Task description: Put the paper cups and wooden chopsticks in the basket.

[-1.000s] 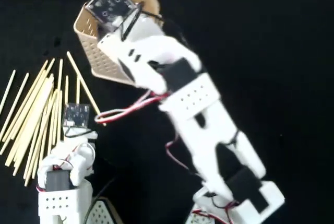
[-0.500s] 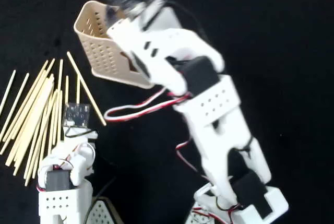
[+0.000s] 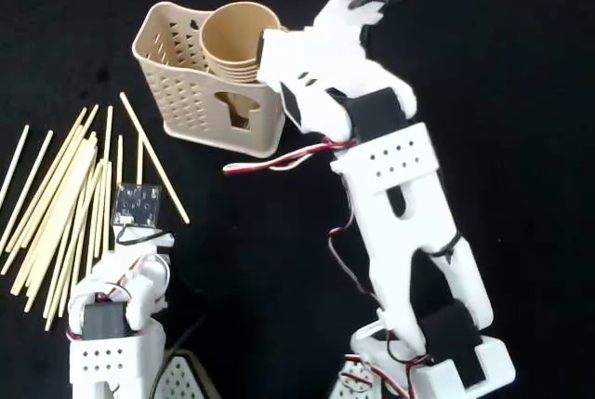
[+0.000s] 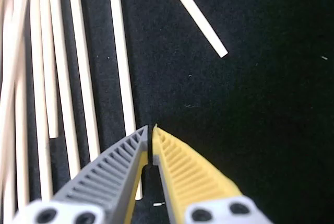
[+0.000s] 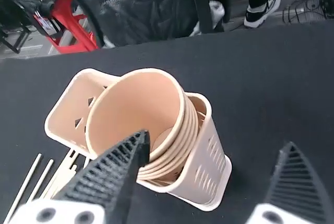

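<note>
1. Chopsticks [image 3: 56,204] are lying scattered on the black table [image 3: 502,92] at the far left, the nearest one close beside the basket. They are lying just as they were a second ago, so none is sitting in the basket yet.
2. Left gripper [image 4: 151,129] is hanging low over the table beside the chopsticks, its jaws pressed together on nothing. Its arm [image 3: 116,315] is keeping the same pose through all three high views.
3. Basket [image 3: 181,101] is standing upright farther back, with the nested paper cups [image 3: 237,41] leaning inside it, their rims poking above its wall. A second ago the right arm's wrist was covering them; now they are showing plainly.
4. Right gripper [image 5: 215,139] is hovering above and to the right of the basket, jaws spread wide and carrying nothing. Its arm [image 3: 372,139] is swinging up and away to the right of where it was bending over the basket.
5. Judging from this, the cups are looking delivered and released, and the chopsticks are remaining as the unfinished half. The idle left arm is sitting nearest to them.
</note>
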